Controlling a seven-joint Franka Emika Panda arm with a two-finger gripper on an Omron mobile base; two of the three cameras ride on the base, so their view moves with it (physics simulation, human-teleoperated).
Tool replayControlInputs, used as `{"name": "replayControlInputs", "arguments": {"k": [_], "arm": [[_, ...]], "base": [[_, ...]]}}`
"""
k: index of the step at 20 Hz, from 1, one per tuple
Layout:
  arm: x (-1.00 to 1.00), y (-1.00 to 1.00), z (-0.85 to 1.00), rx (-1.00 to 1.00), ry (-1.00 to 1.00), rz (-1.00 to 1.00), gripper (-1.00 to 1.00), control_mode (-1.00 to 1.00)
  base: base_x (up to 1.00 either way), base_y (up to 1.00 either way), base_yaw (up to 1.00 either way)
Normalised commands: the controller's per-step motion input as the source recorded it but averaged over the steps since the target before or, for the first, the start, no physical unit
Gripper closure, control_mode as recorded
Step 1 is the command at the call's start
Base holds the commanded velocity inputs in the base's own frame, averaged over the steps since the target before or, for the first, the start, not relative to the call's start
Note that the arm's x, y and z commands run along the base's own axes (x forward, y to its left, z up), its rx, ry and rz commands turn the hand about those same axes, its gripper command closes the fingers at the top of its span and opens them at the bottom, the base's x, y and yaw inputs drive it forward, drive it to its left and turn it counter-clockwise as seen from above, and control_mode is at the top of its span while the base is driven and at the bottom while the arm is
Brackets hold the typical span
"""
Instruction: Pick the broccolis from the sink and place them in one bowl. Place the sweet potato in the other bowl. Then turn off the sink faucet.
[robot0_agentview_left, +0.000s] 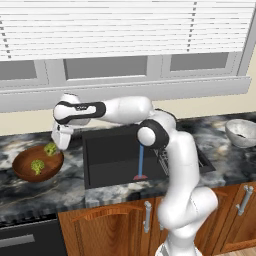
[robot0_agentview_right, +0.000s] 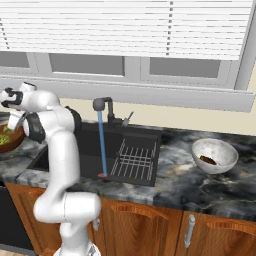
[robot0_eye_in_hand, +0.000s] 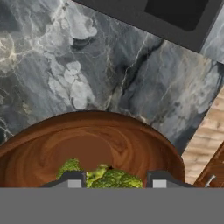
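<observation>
While the gripper (robot0_eye_in_hand: 113, 178) hangs over the reddish-brown wooden bowl (robot0_agentview_left: 22, 170) left of the sink (robot0_agentview_left: 107, 155), its jaws are closed on a broccoli floret (robot0_eye_in_hand: 111, 178), held above the bowl presumably for release. A second floret (robot0_agentview_left: 37, 166) already lies inside that bowl. The sweet potato (robot0_agentview_right: 207, 160) rests in the pale speckled bowl (robot0_agentview_right: 222, 149) on the counter to the right, and the faucet (robot0_agentview_right: 104, 106) runs, so shutting it off appears outstanding.

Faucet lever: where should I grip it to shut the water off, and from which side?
Probably take the thin lever near its free tip, coming from above, jaws across it. It slants up and to the right off the faucet base, standing free.
</observation>
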Motion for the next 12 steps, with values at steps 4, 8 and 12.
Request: {"name": "replayControlInputs", "arguments": {"k": [4, 8, 12], "arm": [[0.14, 0.31, -0.26, -0.12, 0.11, 0.00, 1.00, -1.00], [0.11, 0.21, -0.29, -0.11, 0.10, 0.00, 1.00, -1.00], [0.06, 0.14, -0.20, -0.09, 0.06, 0.00, 1.00, -1.00]], "base": [[0.00, 0.00, 0.00], [0.00, 0.00, 0.00], [0.00, 0.00, 0.00]]}}
